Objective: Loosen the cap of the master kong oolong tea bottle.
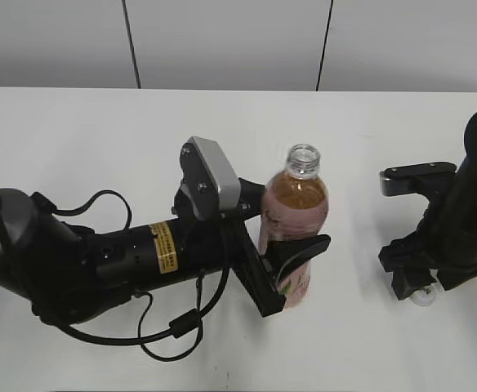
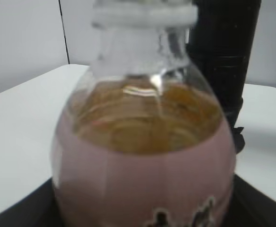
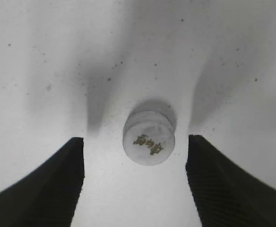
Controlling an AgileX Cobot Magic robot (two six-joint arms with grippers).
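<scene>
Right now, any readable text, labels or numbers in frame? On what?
Nothing reads cleanly.
cap, lying on the table between the open right gripper fingers: dark-and-gold print, too blurred.
bottle pink label: black characters, cropped and blurred.
left arm's yellow sticker: black print, too small.

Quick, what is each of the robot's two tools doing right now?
Left tool: closed around the tea bottle, which has no cap on.
Right tool: open, holding nothing; the cap lies on the table between its fingers.
</scene>
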